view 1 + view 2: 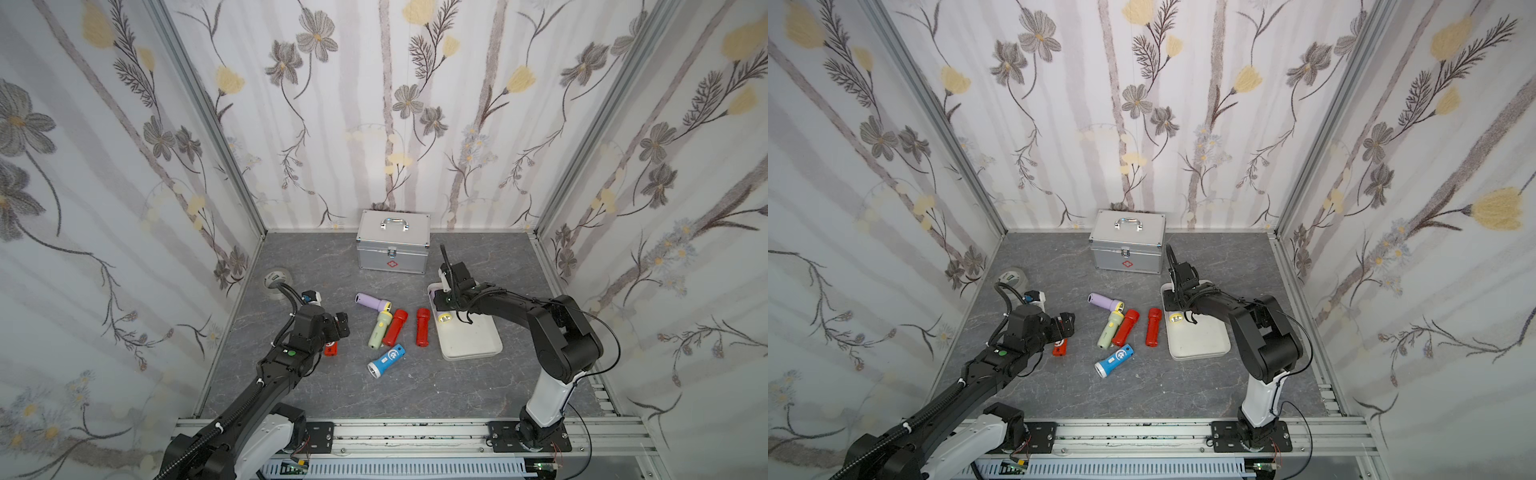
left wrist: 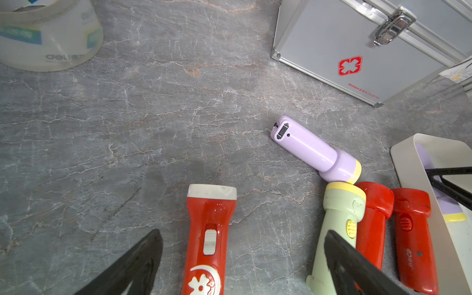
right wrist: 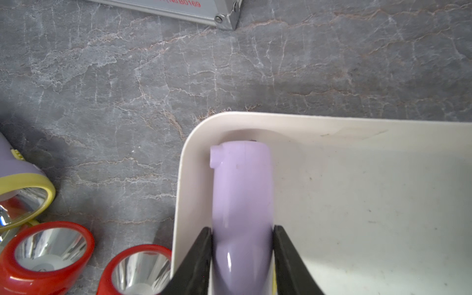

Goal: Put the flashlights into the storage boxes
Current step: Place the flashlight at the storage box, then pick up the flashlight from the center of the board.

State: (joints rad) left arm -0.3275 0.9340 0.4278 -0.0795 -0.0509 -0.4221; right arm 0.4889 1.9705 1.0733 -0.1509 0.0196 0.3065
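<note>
1. A grey stone-look bench [image 1: 415, 386] carried a white tray [image 1: 473, 347], a silver case [image 1: 392, 245] behind it, and scattered torches.
2. The right jaws pinched a lilac torch [image 3: 242, 194] by its barrel, one on each side and touching it. This torch was inside the tray, along a side wall, with its butt end in the corner nearest the case. Whether it rested fully on the tray floor could not be told.
3. The left jaws were spread wide above a white-headed red torch [image 2: 208, 237]. It lay on the bench between them, untouched.
4. Five more torches lay on the bench between the arms:
   - a second lilac torch [image 1: 372, 302];
   - a green torch [image 1: 379, 330] touching its head;
   - a middle red torch [image 1: 395, 327] against the green one;
   - a red torch [image 1: 423, 326] just beside the tray;
   - a blue torch [image 1: 386, 360] nearest the camera.
5. The step in hand looked like setting the first torch down in the tray, with six outside it.
6. Next, the right jaws would likely need to spread and lift straight up without dragging the torch. The left jaws would need to drop over the red barrel and close, clear of the green torch near one jaw.
</note>
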